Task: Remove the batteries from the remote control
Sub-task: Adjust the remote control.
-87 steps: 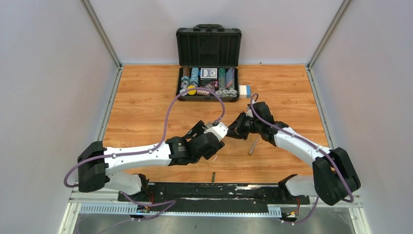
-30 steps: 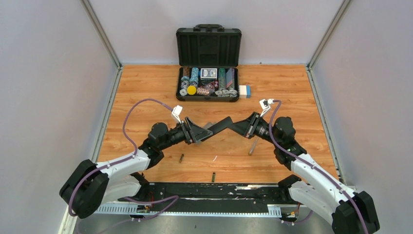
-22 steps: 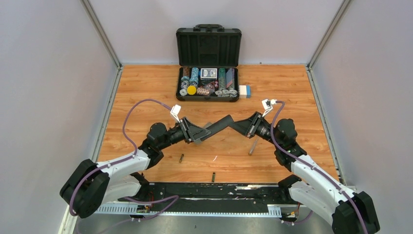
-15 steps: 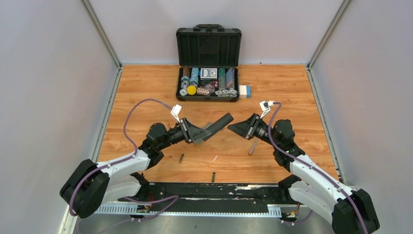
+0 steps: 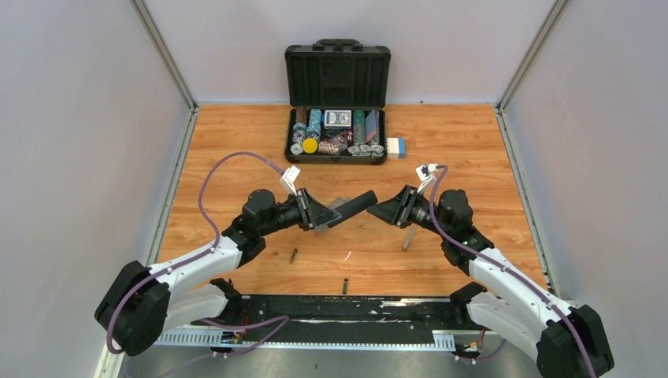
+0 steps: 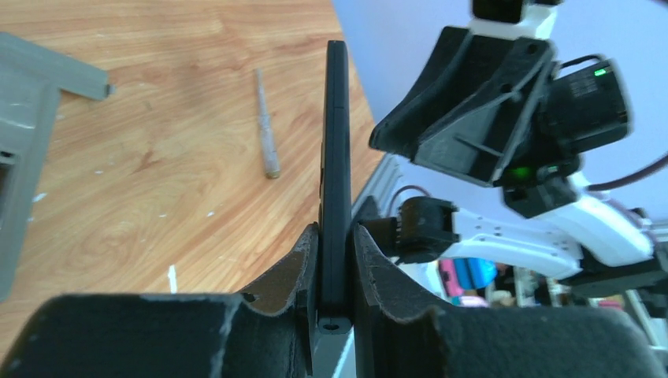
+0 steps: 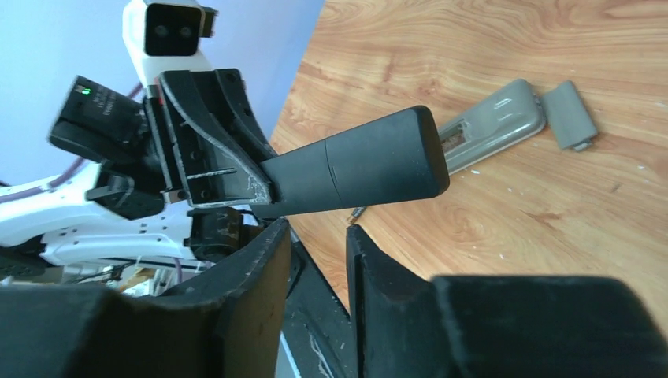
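Observation:
The black remote control [image 5: 353,207] [image 6: 335,150] [image 7: 354,169] hangs above the table's middle, one end clamped on its broad faces in my left gripper [image 5: 323,214] [image 6: 335,236], which is shut on it. My right gripper [image 5: 376,209] [image 7: 315,228] stands open just past the remote's free end, touching nothing. Two batteries, small dark cylinders, lie on the wood: one [image 5: 293,255] below the left arm, one [image 5: 345,285] near the front edge. Whether any battery sits inside the remote is hidden.
An open black case [image 5: 337,75] with chips and cards stands at the back, a small white and blue box [image 5: 396,146] beside it. A thin grey stick [image 5: 410,235] [image 6: 266,126] lies under the right arm. A grey remote [image 7: 492,126] and its loose cover [image 7: 569,116] lie on the wood.
My left gripper shut on the black remote. My right gripper let go of its other end, opened and drew back a little to the right.

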Available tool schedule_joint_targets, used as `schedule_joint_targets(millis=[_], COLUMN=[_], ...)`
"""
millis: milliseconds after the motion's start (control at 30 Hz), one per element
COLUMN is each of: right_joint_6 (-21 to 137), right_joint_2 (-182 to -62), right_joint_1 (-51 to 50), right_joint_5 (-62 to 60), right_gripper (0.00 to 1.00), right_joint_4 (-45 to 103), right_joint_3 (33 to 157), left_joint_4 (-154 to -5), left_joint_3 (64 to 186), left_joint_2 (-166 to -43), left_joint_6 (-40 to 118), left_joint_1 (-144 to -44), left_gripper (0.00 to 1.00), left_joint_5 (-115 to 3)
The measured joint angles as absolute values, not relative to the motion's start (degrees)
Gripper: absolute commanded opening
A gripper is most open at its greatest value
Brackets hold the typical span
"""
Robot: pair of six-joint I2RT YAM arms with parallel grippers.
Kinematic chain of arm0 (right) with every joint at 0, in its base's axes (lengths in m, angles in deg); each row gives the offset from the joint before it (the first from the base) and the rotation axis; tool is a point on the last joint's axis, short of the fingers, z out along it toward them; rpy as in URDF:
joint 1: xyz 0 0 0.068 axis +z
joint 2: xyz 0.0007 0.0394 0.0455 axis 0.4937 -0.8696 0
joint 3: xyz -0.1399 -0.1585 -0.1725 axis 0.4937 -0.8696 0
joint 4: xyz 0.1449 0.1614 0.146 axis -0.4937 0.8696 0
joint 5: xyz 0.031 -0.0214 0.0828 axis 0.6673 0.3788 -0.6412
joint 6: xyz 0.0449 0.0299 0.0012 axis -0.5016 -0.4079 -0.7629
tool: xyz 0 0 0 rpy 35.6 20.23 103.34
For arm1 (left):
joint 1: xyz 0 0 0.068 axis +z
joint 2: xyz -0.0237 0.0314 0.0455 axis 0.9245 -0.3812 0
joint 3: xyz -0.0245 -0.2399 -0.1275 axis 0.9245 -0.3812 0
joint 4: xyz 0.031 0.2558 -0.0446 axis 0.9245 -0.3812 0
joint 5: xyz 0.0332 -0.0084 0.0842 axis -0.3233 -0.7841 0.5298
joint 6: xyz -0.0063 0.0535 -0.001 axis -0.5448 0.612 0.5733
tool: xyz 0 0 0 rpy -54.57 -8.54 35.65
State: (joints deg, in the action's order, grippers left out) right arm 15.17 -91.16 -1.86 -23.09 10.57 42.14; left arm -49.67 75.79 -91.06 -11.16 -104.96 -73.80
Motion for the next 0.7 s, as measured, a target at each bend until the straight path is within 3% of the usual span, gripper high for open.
schedule_joint_targets(millis=[233, 700], right_joint_6=[24.0, 32.2], right_joint_2=[-90.2, -90.7], right_joint_1=[-1.9, -1.9], right_joint_5=[-18.9, -8.6], right_gripper=[0.64, 0.81], right_joint_4=[24.6, 39.2], right_joint_3=[49.6, 53.2], left_joint_4=[-65.5, -81.6], left_joint_3=[82.2, 87.5], left_joint_2=[-90.4, -91.7], left_joint_6=[-1.5, 9.1], left_joint_1=[-105.0, -105.0], left_gripper=[0.0, 0.0], left_joint_5=[-72.6, -72.5])
